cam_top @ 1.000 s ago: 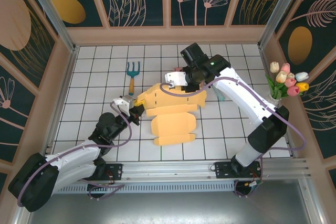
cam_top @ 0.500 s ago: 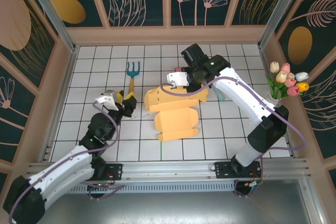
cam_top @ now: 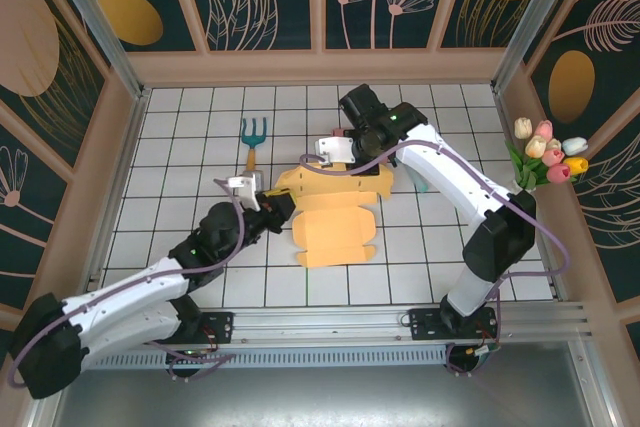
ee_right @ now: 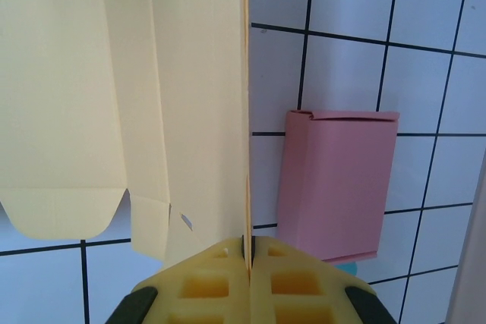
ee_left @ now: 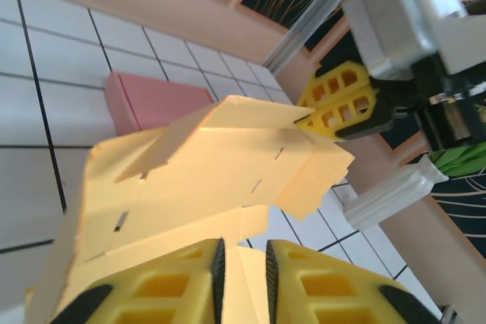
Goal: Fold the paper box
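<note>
The yellow paper box (cam_top: 335, 215) lies partly unfolded in the middle of the tiled table, its far panel lifted. My right gripper (cam_top: 338, 154) is shut on that raised panel's edge; in the right wrist view the sheet (ee_right: 190, 104) runs edge-on into the closed right gripper (ee_right: 248, 252). My left gripper (cam_top: 274, 203) is at the box's left edge. In the left wrist view the left gripper (ee_left: 243, 267) has its jaws a little apart with a yellow flap (ee_left: 250, 225) lying between them. The right gripper (ee_left: 307, 117) pinches the panel's far corner there.
A pink folded box (ee_right: 338, 187) (ee_left: 156, 100) lies just beyond the yellow one. A teal garden fork with a yellow handle (cam_top: 253, 137) lies to the far left. Tulips in a white vase (cam_top: 545, 157) (ee_left: 391, 195) stand by the right wall. Wooden walls enclose the table.
My left gripper let go of the box's left edge, swung out left with its jaws wide, then came back to that edge and narrowed. The right gripper closed on the raised panel, and the box shifted slightly.
</note>
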### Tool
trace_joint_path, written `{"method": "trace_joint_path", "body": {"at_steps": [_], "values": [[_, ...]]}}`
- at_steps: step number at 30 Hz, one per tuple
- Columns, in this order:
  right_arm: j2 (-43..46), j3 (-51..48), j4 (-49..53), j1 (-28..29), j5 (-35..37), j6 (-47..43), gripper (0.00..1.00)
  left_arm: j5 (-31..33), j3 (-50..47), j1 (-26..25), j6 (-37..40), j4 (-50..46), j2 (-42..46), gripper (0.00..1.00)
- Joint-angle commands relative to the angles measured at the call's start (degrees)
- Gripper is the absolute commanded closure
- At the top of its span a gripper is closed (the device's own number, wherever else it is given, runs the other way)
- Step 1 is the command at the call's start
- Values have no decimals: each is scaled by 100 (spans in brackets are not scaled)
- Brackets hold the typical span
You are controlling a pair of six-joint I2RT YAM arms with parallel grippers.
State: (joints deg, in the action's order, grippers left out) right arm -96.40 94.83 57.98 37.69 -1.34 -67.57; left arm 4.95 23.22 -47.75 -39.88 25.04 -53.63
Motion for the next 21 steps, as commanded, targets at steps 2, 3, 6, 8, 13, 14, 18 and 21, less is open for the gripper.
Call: {"method": "trace_joint_path", "body": {"at_steps": [2,3,6,8,13,14,18,21], "values": [[145,-87,211,-87,-68,-32,100,358,169,-24,-209,76,-447,83],[189,-156,177,-97,-88,-46,100,419,197,-23,-181,89,-589,83],[317,-373,115,-113,-164,-102,100,760,402,-15,-139,-69,-937,86],[404,-550,54,-134,-203,-141,100,1119,513,-16,-107,-182,-1038,88],[691,-1043,-277,-203,-273,-276,100,1988,628,-15,-13,-447,-1048,87],[746,-1102,-338,-209,-310,-298,100,2060,654,-1,-1,-483,-1075,86],[939,-1264,-592,-211,-519,-323,100,1873,791,0,-34,-426,-1316,87],[1017,-1415,-759,-205,-595,-292,100,1386,1020,-8,-55,-305,-1631,90]]}}
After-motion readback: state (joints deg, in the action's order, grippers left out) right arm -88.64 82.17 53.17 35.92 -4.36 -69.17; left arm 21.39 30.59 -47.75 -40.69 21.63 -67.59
